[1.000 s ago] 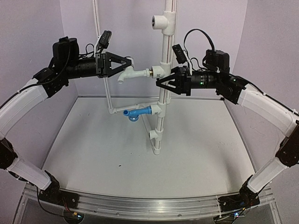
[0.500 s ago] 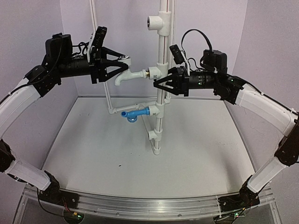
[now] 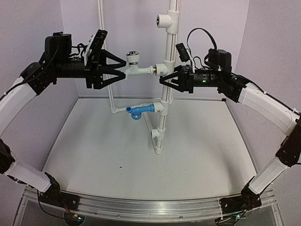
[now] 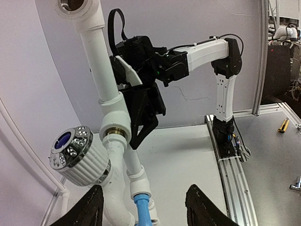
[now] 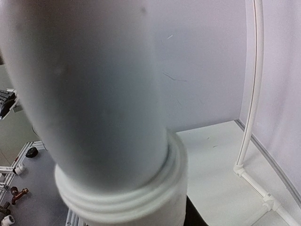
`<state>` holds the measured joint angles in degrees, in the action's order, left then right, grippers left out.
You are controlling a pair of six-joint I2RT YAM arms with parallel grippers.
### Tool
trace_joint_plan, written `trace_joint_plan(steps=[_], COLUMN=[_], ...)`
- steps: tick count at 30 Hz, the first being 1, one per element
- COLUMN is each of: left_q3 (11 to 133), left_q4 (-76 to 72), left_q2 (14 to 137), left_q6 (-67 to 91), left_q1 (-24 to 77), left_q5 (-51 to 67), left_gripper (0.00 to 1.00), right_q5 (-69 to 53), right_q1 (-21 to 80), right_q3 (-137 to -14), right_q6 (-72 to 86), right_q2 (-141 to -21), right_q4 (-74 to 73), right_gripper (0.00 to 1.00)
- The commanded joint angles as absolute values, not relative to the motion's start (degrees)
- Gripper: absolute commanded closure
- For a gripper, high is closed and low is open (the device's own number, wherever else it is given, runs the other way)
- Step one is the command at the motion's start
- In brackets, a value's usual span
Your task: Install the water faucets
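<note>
The white water faucet sticks out sideways from a tee fitting on the upright white pipe, its chrome-capped knob pointing up. My left gripper is open around it. In the left wrist view the white faucet lies close to the left finger, and the right finger stands well clear of it. The blue faucet sits in a lower fitting, its blue stem showing between my left gripper's fingers. My right gripper is shut on the upright pipe, which fills the right wrist view.
A third tee with an open mouth sits near the pipe's top. A thin white pipe frame stands at the back against the purple wall. The white table ends at an aluminium rail near the arm bases.
My left gripper rolled with the white faucet, turning it until the knob faces up. The jaws then widened off it. The pipe stand shifted slightly.
</note>
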<state>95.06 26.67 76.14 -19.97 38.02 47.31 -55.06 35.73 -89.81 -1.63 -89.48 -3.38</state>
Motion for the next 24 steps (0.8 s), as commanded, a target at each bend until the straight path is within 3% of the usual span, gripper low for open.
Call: trace_joint_plan(steps=[1, 6, 13, 17, 21, 24], left_q3=[98.3, 99.0, 97.4, 99.6, 107.3, 107.4], left_q4=[26.0, 20.5, 17.9, 17.0, 25.3, 25.2], left_q2=[75.7, 75.6, 73.8, 74.6, 79.3, 80.2], left_q6=[-17.1, -6.9, -1.7, 5.1, 10.2, 11.3], left_q1=[38.8, 38.8, 38.8, 38.2, 35.6, 34.8], left_q5=[48.2, 38.9, 36.7, 30.0, 24.7, 24.9], left_gripper=[0.41, 0.33, 0.30, 0.37, 0.54, 0.58], right_q5=[-55.0, -55.3, -55.0, -55.1, -55.4, -55.5], right_q1=[35.3, 35.3, 35.2, 35.2, 35.3, 35.3], right_q3=[-91.8, -90.7, -89.7, -89.8, -89.6, -89.3], right_q6=[5.0, 3.1, 2.4, 2.8, 2.6, 2.4], right_q2=[-89.5, -88.3, -87.4, -87.5, -87.0, -86.7], right_q4=[-4.2, -4.3, -4.4, -4.4, -4.5, -4.5], right_gripper=[1.00, 1.00, 1.00, 1.00, 1.00, 1.00])
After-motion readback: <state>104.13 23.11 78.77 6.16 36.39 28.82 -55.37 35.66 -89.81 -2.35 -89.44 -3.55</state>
